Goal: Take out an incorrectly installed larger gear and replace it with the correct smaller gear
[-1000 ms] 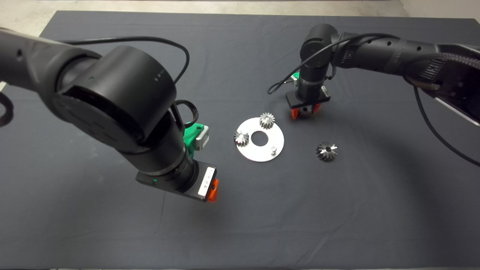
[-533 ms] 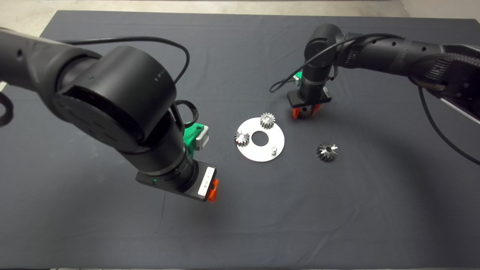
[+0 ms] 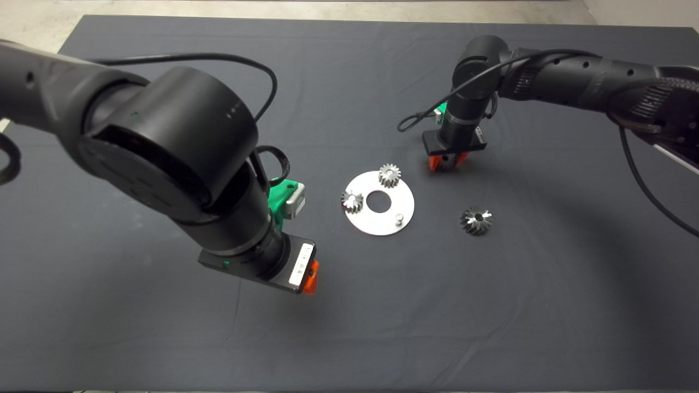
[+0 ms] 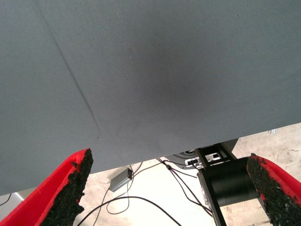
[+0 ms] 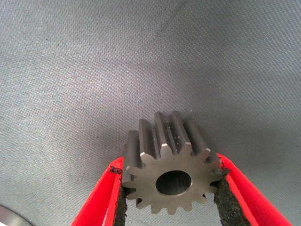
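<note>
My right gripper [image 3: 448, 162] is shut on the smaller gear [image 5: 171, 157], a shiny blunt-toothed spur gear, and holds it just above the mat, behind and to the right of the round silver plate [image 3: 377, 225]. In the right wrist view its fingers [image 5: 237, 188] clamp the gear's sides. Two other small gears [image 3: 389, 175] [image 3: 352, 201] sit on the plate, and a bare pin [image 3: 398, 219] stands at its front right. The larger gear [image 3: 475, 220], dark with star-like teeth, lies on the mat to the right of the plate. My left gripper [image 3: 309, 276] is open and empty over the mat, in front and to the left of the plate.
The dark mat [image 3: 349, 327] covers the table. The left wrist view shows the mat's edge with floor, cables and a small grey box [image 4: 121, 180] beyond it. The bulky left arm [image 3: 175, 153] hides part of the mat's left side.
My right gripper has shifted a little to the right with the small gear still in it. The left arm, the plate and the larger gear have not moved.
</note>
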Controlling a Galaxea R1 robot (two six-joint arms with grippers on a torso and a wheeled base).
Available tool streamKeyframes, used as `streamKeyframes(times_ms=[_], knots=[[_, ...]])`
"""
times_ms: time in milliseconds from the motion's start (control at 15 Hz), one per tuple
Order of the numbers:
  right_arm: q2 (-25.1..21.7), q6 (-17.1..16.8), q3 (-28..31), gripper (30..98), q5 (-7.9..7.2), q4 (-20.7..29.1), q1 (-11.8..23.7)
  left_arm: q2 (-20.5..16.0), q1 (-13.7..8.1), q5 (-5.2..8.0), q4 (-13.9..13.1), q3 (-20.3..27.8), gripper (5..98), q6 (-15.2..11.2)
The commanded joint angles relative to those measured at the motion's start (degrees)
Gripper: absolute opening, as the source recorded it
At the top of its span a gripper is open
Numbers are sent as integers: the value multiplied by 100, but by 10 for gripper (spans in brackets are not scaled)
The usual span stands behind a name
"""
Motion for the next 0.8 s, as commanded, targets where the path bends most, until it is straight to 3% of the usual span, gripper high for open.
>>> streamKeyframes(times_ms=[0,267,333,533,733], knots=[[-87,57,64,421,-586,-316,13,87,-119,395,0,5,839,3],[-87,74,369,405,-569,-307,40,87,-119,400,0,5,839,3],[-128,115,674,399,-578,-269,104,87,-119,395,0,-1,839,3],[-298,697,1374,386,-586,360,707,52,-119,404,0,-30,839,3],[-526,1061,1920,380,-578,961,1503,69,-119,416,0,-118,839,3]])
